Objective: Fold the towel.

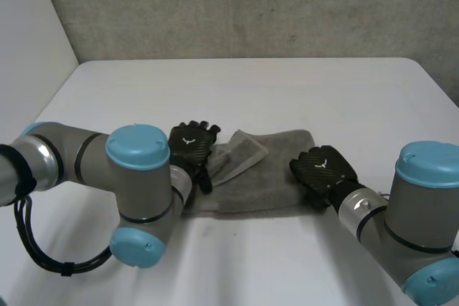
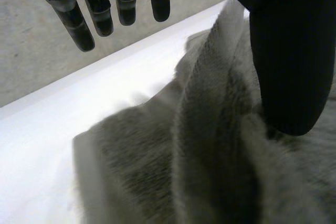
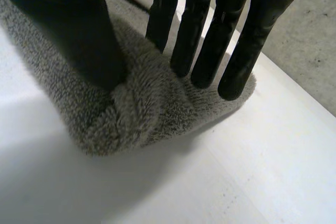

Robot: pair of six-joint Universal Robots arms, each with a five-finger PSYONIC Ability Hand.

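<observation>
while towel [image 1: 267, 178] lies on table [image 1: 287, 91] | left hand [image 1: 192, 145] released, thumb on it | right hand [image 1: 323, 168] pinching its end

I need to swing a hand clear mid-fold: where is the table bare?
Bare: the far table between towel and wall, and the near strip between left arm and right arm. Crowded: the towel's ends, under left hand and right hand.
</observation>
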